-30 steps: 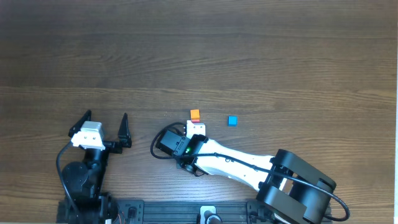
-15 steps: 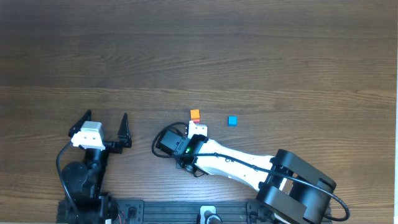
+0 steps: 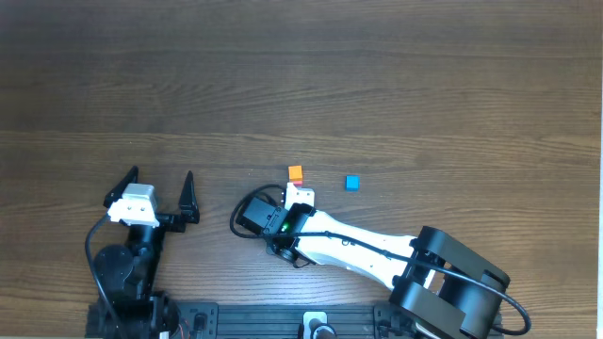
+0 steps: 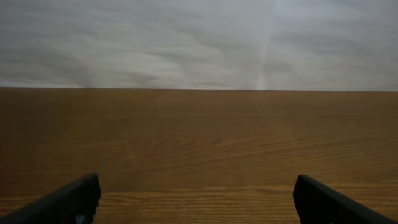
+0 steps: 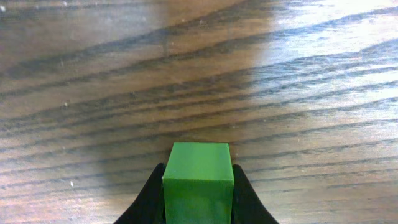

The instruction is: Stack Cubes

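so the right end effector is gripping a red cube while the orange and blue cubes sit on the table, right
Not quite. The right end effector is gripping a green cube, not a red one, as the right wrist view shows. The rest holds: in the top view the orange cube and blue cube sit on the table.

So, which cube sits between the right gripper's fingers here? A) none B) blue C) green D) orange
C: the right wrist view shows the right gripper shut on the green cube, while the orange cube and blue cube lie free on the table.
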Controlling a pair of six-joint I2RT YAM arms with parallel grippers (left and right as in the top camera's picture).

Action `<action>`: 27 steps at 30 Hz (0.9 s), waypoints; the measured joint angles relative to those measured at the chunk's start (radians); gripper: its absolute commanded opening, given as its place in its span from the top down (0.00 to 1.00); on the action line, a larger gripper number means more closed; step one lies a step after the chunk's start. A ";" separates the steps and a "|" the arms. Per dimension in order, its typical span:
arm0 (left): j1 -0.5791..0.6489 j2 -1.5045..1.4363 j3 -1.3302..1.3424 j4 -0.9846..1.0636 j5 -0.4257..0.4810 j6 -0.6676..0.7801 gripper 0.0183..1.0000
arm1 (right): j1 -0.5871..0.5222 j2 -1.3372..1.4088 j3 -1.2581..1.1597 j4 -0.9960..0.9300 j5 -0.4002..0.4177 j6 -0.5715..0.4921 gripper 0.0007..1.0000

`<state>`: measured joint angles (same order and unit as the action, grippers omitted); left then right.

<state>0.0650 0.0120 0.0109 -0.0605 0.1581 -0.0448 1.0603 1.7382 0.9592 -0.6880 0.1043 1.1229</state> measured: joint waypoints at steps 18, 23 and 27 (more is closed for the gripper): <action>0.000 0.000 0.000 0.000 0.000 0.000 0.00 | -0.092 -0.167 0.414 -0.467 0.151 -0.143 0.99; 0.000 0.000 0.000 0.000 0.000 0.000 0.00 | -0.171 -0.056 0.528 -0.472 0.142 -0.238 0.99; 0.000 0.000 0.000 0.000 0.000 0.000 0.00 | -0.205 0.034 0.556 -0.468 0.123 -0.280 0.99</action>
<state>0.0650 0.0120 0.0109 -0.0605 0.1581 -0.0448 0.8555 1.7725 1.5150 -1.1557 0.2272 0.8425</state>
